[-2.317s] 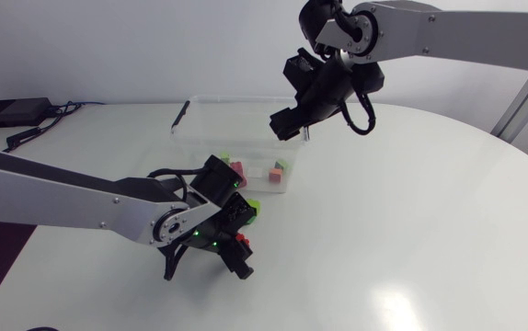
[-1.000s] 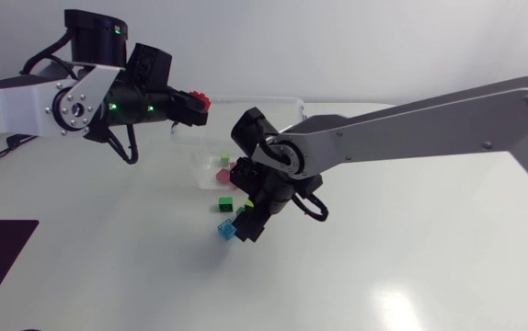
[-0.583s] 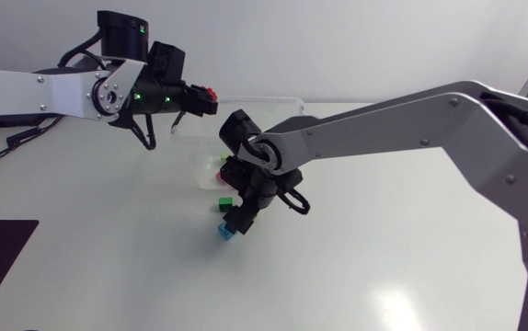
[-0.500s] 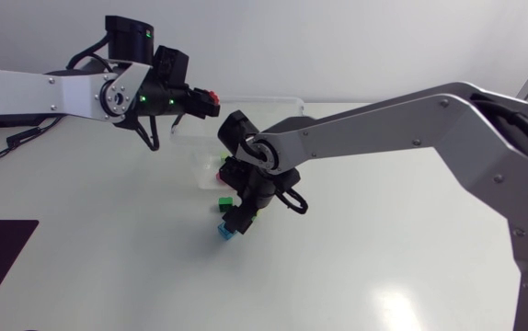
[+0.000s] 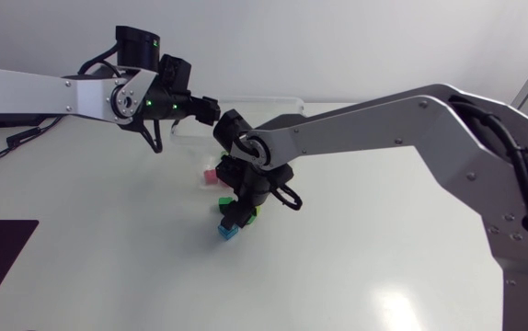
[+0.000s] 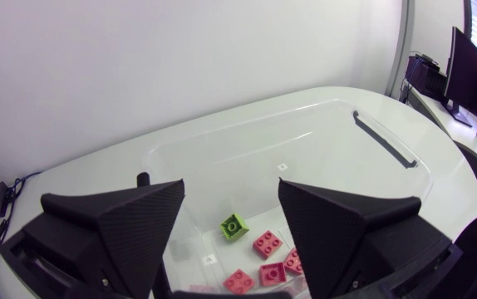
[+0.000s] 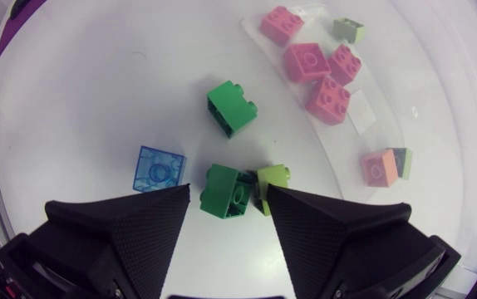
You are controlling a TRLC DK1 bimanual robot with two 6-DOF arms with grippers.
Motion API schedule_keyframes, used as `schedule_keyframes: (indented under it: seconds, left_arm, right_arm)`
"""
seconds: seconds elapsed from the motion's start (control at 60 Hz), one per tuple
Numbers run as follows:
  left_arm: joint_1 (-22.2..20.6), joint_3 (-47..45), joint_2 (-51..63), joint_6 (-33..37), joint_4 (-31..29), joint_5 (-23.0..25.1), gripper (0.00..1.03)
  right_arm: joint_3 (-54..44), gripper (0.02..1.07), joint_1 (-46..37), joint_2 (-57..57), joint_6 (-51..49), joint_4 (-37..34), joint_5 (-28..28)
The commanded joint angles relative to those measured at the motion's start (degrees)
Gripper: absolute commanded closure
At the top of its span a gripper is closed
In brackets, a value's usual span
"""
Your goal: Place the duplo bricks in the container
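Note:
My left gripper (image 5: 206, 108) (image 6: 230, 199) hangs open above the clear container (image 5: 273, 99) (image 6: 330, 108), nothing between its fingers. Below it, inside the container, lie a lime brick (image 6: 235, 226) and several pink bricks (image 6: 267, 242). My right gripper (image 5: 235, 211) (image 7: 228, 193) is down at the table in front of the container, open. Its fingers closely flank a green brick (image 7: 228, 201) with a lime brick (image 7: 273, 178) against it. A translucent blue brick (image 5: 227, 232) (image 7: 159, 169) lies beside it, and a dark green brick (image 7: 232, 108) lies ahead of it.
A pink brick (image 5: 211, 175) shows near the container's front left corner. The right wrist view shows pink bricks (image 7: 309, 60) and an orange one (image 7: 380, 166) inside the container. A black box with cables (image 5: 2, 118) sits at the table's far left.
My left gripper carried a red brick over the container and opened; the brick is gone from its fingers. My right gripper came down over the green brick and its fingers narrowed.

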Motion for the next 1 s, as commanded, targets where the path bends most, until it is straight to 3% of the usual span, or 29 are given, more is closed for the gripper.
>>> schedule_keyframes:
  seconds: [0.0,0.117,0.517,0.65,0.8,0.883,0.983]
  left_arm:
    - [0.6,-0.4,-3.4,-0.8,-0.4,0.1,0.18]
    - [0.7,-2.6,-7.1,-0.8,-0.9,0.2,0.18]
    - [2.0,-13.1,-22.4,0.4,-7.5,2.2,0.17]
    - [3.3,-16.7,-26.3,0.6,-8.6,3.4,0.17]
    - [4.4,-20.9,-29.8,1.8,-8.6,3.6,0.17]
    - [5.4,-21.7,-31.1,1.9,-9.2,4.3,0.17]
    - [6.1,-22.5,-32.1,2.1,-9.5,4.7,0.17]
  right_arm:
    - [0.7,0.45,0.7,2.5,0.0,-1.7,0.3]
    - [1.0,0.54,0.9,3.4,0.0,-2.5,0.5]
    - [2.9,0.54,1.4,5.6,-0.4,-6.3,0.7]
    - [3.2,0.62,1.3,5.9,-0.1,-5.9,1.0]
    - [4.0,0.61,1.4,5.9,0.0,-5.7,1.0]
    - [4.9,0.51,1.8,6.1,0.1,-6.3,1.1]
    - [6.5,0.50,2.0,6.6,0.6,-7.2,1.6]
